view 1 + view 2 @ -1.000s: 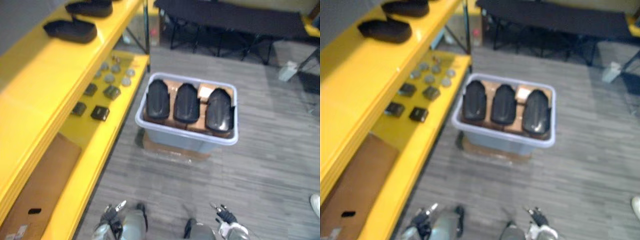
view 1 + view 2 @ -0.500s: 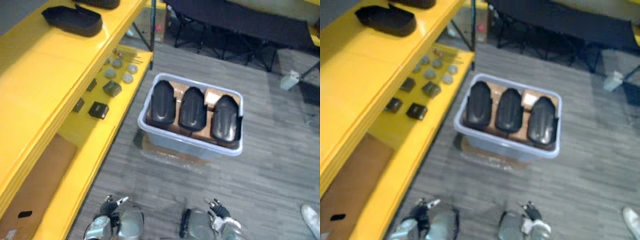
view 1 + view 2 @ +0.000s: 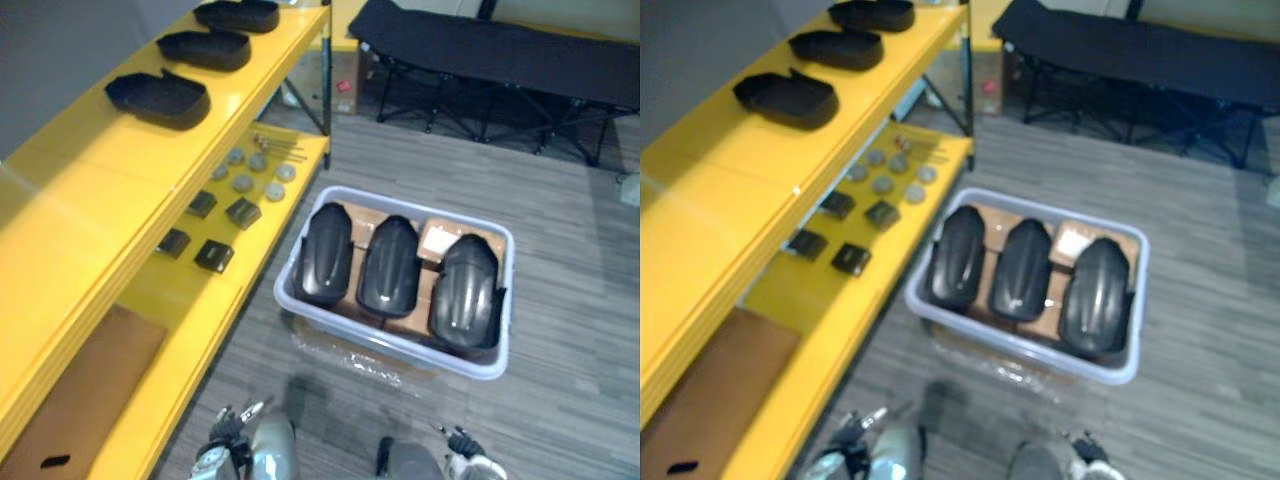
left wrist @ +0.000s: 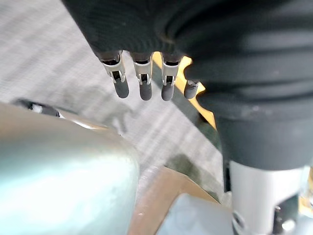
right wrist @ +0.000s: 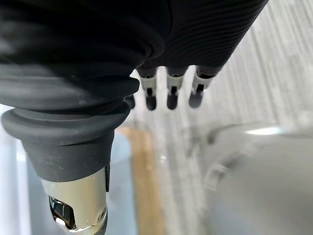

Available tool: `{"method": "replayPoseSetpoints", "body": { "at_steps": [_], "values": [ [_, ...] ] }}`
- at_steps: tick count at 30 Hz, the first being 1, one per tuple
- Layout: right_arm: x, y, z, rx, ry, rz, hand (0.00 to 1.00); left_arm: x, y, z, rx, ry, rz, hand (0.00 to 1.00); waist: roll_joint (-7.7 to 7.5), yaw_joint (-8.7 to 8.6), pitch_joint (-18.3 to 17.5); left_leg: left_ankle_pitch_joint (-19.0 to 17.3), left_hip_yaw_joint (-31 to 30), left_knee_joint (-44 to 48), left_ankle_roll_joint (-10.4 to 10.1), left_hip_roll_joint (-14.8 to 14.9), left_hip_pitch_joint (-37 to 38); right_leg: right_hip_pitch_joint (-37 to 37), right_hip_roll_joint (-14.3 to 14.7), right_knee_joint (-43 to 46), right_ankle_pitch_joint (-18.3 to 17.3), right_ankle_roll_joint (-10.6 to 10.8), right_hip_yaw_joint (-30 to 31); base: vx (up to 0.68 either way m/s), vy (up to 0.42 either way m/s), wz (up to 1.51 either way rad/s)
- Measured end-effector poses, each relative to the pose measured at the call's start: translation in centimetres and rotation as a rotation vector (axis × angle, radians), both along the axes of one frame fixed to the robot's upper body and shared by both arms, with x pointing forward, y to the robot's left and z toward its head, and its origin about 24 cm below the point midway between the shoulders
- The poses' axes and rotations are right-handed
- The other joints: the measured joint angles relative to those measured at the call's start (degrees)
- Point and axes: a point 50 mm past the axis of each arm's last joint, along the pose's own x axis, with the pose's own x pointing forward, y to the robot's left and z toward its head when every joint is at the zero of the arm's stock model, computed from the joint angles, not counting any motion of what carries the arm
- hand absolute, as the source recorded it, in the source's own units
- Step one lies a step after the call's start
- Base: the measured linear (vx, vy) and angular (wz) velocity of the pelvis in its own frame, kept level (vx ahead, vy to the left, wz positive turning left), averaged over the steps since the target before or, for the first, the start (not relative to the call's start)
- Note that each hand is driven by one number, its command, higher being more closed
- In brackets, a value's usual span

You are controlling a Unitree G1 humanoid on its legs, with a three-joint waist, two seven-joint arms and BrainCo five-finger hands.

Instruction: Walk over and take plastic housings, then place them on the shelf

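My main worry from here is the approach. The bin [image 3: 390, 341] sits on the floor just beside the lower board of the yellow shelf [image 3: 90, 190], so if I step in carelessly a foot could nudge it, or my left arm could clip the shelf edge on the reach down. The three plastic housings [image 3: 391, 265] lie side by side in the bin on cardboard, packed close. I judge that fingers going in for one could drag or tip its neighbour, and those smooth rounded shells look likely to slip from a shallow grip. The top board already carries three more housings [image 3: 158, 97], so a sloppy placement could knock one off. Small parts [image 3: 214, 256] lie on the lower board, well out of my way. The left hand [image 4: 145, 83] hangs with its fingers straight and relaxed, holding and touching nothing. The right hand [image 5: 172, 93] is the same, loose and empty above the floor.
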Motion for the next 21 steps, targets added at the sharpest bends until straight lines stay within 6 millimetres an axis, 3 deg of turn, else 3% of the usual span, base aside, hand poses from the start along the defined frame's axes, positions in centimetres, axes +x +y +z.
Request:
{"method": "replayPoseSetpoints", "body": {
  "at_steps": [1, 2, 4, 6, 9, 13, 15, 17, 18, 19, 21],
  "values": [
    [0.3, 0.5, 0.0, 0.015, -0.015, -0.008, 0.0, 0.6, 0.4, 0.3, 0.015, -0.014, -0.009, 0.0, -1.38, 0.26, 1.03, 0.23, 1.28, -0.2, 0.68, -0.7, 0.9, 0.02, -0.65, -0.07, -0.1, 0.38, 0.9, 0.13, 0.17, -0.21],
    [0.6, 1.6, -0.2, 0.045, -0.028, 0.002, 0.0, 2.2, 1.3, 1.3, 0.057, -0.067, -0.042, 0.0, -4.78, 0.6, 2.55, 1.49, 2.21, -3.65, 1.03, -2.68, 1.76, -0.73, -2.54, -1.53, 1.22, 1.56, 1.03, 0.1, 0.126, -0.12],
    [0.6, 2.2, -0.3, 0.08, -0.046, 0.013, 0.0, 4.1, 2.3, 2.6, 0.116, -0.122, -0.096, 0.0, -7.04, 0.94, 4.49, 1.83, 2.54, -4.64, 1.31, -3.79, 1.08, -1.43, -3.62, -2.17, 2.23, 2.34, 0.98, 0.1, 0.113, 0.03],
    [-0.4, 2.3, -0.5, 0.096, -0.038, 0.051, 0.0, 5.0, 2.0, 3.0, 0.119, -0.148, -0.115, 0.0, -7.12, 0.89, 4.71, 1.9, 1.83, -5.15, 1.43, -4.75, 1.01, -1.26, -4.29, -2.38, 3.39, 3.93, 0.67, 0.09, 0.105, 0.2],
    [0.0, 3.7, -0.4, 0.1, -0.076, 0.245, 0.0, 5.1, 1.9, 3.2, 0.108, -0.156, -0.12, 0.0, -6.84, 0.59, 4.88, 2.87, 0.83, -7.87, 2.3, -5.88, 2.84, 0.57, -4.72, -3.43, 4.39, 4.07, -0.16, 0.04, 0.038, 0.25],
    [3.8, 6.9, 1.3, -0.017, -0.213, 0.723, 0.0, 4.6, 1.0, 2.5, 0.119, -0.118, -0.184, 0.0, -6.85, 0.97, 4.86, 6.78, -1.2, -12.9, 2.32, -6.91, 3.03, 0.78, -4.81, -5.12, 4.8, 4.24, -2.43, -0.04, -0.033, 0.28],
    [5.7, 10.1, 2.7, -0.072, -0.328, 0.991, 0.0, 4.1, 0.4, 2.0, 0.121, -0.082, -0.22, 0.0, -6.85, 1.81, 4.86, 9.19, -2.39, -16.28, 2.04, -7.18, 3.99, 1.26, -4.66, -5.82, 4.89, 4.11, -3.9, -0.09, -0.065, 0.35],
    [7.7, 16.2, 5.8, -0.103, -0.558, 1.382, 0.0, 3.7, 0.4, 1.8, 0.156, -0.063, -0.258, 0.0, -6.84, 2.78, 4.85, 12.34, -4.46, -21.17, 1.63, -7.34, 5.99, 2.78, -4.48, -6.73, 4.81, 3.98, -6.01, -0.11, -0.07, 0.44],
    [8.0, 17.9, 6.9, -0.104, -0.634, 1.474, 0.0, 3.7, 0.2, 1.8, 0.163, -0.06, -0.264, 0.0, -6.75, 3.31, 4.82, 12.49, -5.04, -22.34, 1.21, -7.38, 6.44, 3.12, -4.26, -6.97, 4.65, 3.7, -6.67, -0.13, -0.078, 0.41],
    [8.3, 21.2, 9.2, -0.1, -0.786, 1.64, 0.0, 3.8, 0.1, 1.8, 0.187, -0.057, -0.29, 0.0, -6.88, 4.14, 4.73, 12.83, -5.87, -24.03, 0.8, -7.72, 6.79, 3.96, -3.92, -7.89, 3.95, 2.5, -8.32, -0.14, -0.082, 0.36],
    [8.4, 25.5, 13.0, -0.1, -1.008, 1.825, 0.0, 4.0, 0.2, 1.9, 0.205, -0.057, -0.29, 0.0, -6.88, 5.65, 4.62, 12.87, -6.47, -26.22, 0.65, -8.45, 7.26, 4.61, -4.29, -10.12, 2.43, 0.87, -10.47, -0.13, -0.043, 0.43]
  ]
}}
